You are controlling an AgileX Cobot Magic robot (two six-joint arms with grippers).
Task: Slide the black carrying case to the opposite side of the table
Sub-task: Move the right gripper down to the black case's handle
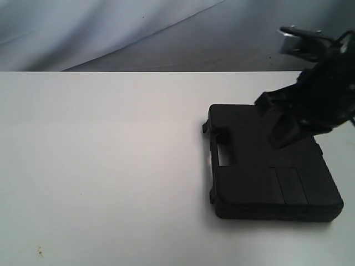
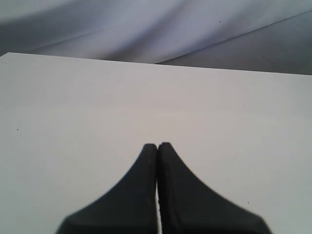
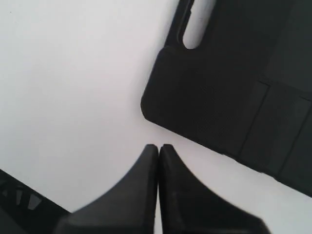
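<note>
The black carrying case lies flat on the right part of the white table, its handle slot facing left. My right gripper hangs high near the case's front edge. In the right wrist view its fingers are shut with nothing between them, and a strip of bare table separates the tips from the case. My left gripper is shut and empty over bare table. It does not show in the exterior view, and the case does not show in the left wrist view.
A grey cloth backdrop hangs behind the table's far edge. The tabletop stretches wide to the left of the case, with a small speck near the front left. A dark structure sits past the table edge in the right wrist view.
</note>
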